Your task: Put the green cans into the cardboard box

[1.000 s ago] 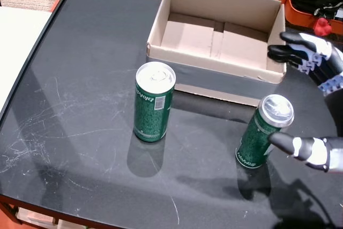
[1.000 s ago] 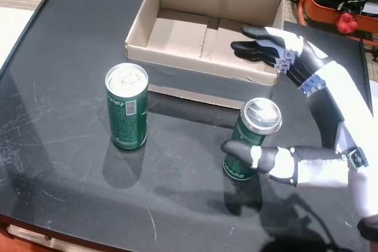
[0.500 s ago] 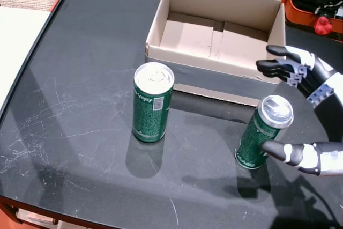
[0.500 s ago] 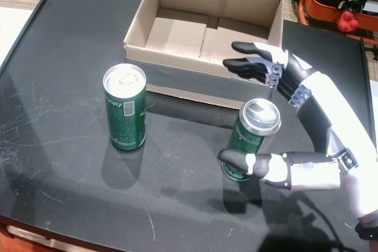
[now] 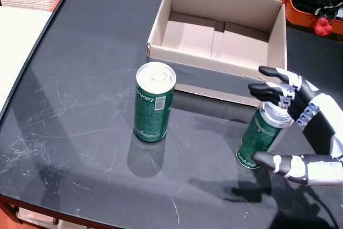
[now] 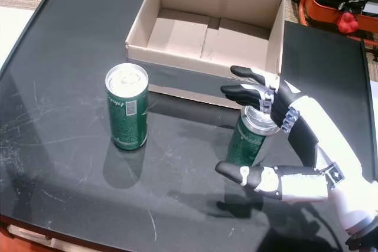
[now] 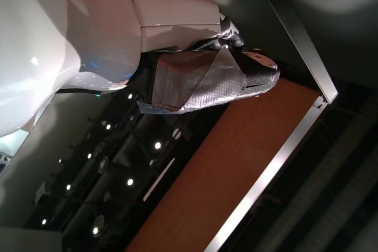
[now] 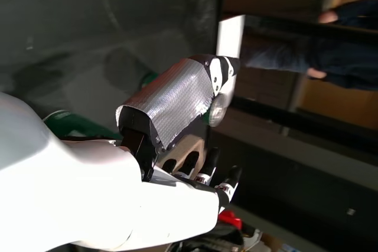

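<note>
Two green cans stand upright on the black table in both head views. The left can [image 5: 154,105] [image 6: 127,110] stands alone in front of the cardboard box [image 5: 214,73] [image 6: 195,78], whose inside is bare. My right hand [image 5: 305,116] [image 6: 295,128] is open around the right can [image 5: 256,139] [image 6: 243,141]: its fingers spread just over the can's top and its thumb lies low by the base. In the right wrist view the right hand [image 8: 165,110] fills the frame with a sliver of green can [image 8: 65,123] behind it. The left hand [image 7: 207,75] shows only against the ceiling.
Orange equipment with a red knob [image 5: 321,25] [image 6: 345,23] stands beyond the table's far right corner. The table's raised left edge [image 5: 32,52] runs along a pale floor. A person's dark sleeve [image 8: 331,51] shows in the right wrist view.
My right hand has come down and back from the box's front right corner to the right can; fingers now hover over its top, thumb nearer its base. Both cans stayed put.
</note>
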`<state>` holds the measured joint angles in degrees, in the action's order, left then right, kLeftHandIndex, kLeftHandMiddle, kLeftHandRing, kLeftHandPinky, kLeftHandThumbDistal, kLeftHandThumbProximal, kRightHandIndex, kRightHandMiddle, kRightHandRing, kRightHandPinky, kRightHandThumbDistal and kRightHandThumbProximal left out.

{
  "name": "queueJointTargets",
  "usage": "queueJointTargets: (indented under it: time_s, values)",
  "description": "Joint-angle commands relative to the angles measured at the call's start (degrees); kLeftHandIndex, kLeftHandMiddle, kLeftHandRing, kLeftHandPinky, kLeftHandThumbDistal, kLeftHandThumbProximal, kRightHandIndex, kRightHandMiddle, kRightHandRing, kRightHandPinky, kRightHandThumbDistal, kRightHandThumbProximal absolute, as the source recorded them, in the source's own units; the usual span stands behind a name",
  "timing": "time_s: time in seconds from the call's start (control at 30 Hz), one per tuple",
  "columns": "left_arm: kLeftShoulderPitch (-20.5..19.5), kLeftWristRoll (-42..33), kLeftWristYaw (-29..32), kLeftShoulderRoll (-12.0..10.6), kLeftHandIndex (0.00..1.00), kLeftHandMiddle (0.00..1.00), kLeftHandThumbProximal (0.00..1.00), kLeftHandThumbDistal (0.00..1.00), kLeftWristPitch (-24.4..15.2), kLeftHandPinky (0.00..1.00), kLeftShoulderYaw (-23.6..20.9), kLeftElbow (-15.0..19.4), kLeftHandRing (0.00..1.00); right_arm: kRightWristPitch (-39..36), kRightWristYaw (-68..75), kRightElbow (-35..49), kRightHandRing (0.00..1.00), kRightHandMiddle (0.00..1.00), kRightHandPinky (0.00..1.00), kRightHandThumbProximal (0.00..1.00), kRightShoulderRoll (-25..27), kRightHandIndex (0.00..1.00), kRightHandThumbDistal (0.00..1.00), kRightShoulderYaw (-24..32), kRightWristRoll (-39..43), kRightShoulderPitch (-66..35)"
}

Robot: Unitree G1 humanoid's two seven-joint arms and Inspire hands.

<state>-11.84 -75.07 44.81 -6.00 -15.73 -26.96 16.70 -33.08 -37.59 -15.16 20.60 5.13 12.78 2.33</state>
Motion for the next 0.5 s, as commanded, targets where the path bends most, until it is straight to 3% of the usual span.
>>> queueJointTargets:
  time_s: [0.0,0.13,0.27,0.47]
  values:
    - [-0.58,-0.11,0.29,-2.84,0.81,0.95,0.96,0.05,0.57,0.98,-0.29,-0.08,1.00,-4.28,2.80,-3.50,0.79,0.83,0.87,0.48,0.07,0.91,1.00,0.55,-3.99,1.51]
    - [-0.60,0.73,-0.26,-3.01,0.81,0.93,0.95,0.07,0.17,0.96,-0.63,-0.18,1.00,-10.18,7.50,-9.55,0.79,0.82,0.86,0.43,0.72,0.89,1.00,0.44,-9.75,4.06]
    - [-0.38,1.05,-0.07,-3.18,0.80,0.93,1.00,0.09,0.15,0.96,-0.54,-0.54,0.99,-13.34,10.04,-12.37,0.80,0.81,0.86,0.44,2.22,0.86,1.00,-0.17,-13.44,5.85]
    - [0.48,0.17,2.45,-2.50,0.82,0.95,1.00,0.12,1.14,1.00,-0.80,-2.78,1.00,-14.51,10.27,-11.86,0.79,0.81,0.87,0.38,4.15,0.87,1.00,-0.53,-13.25,8.24]
